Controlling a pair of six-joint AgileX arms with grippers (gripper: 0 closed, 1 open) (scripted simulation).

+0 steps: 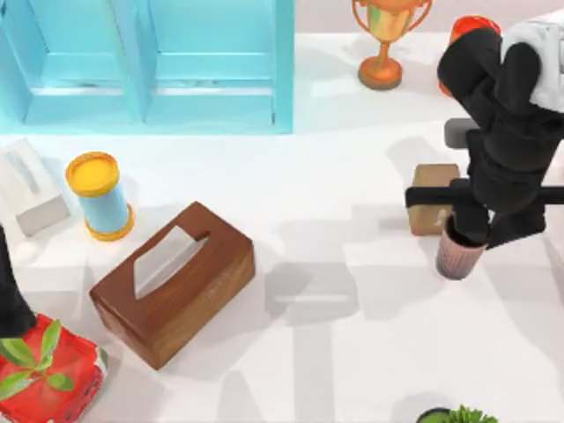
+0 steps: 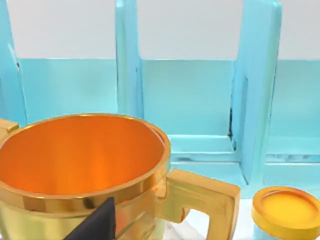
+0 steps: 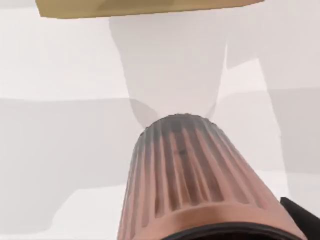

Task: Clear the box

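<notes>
The ribbed cup (image 1: 458,256), a pinkish-brown tapered vessel with vertical flutes, stands upright on the white counter (image 1: 335,370) at the right, held by the right end effector (image 1: 467,231), which reaches straight down onto its rim. Just beyond it lies a tan cardboard block (image 1: 432,181). Far left, the left arm (image 1: 11,291) sits at the counter's edge; whether its end effector is spread, I cannot tell.

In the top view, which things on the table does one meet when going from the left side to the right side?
White tissue box → yellow-lidded blue canister → wooden tissue box → gold trophy → small tan box → ribbed pink cup, where the right gripper is.
</notes>
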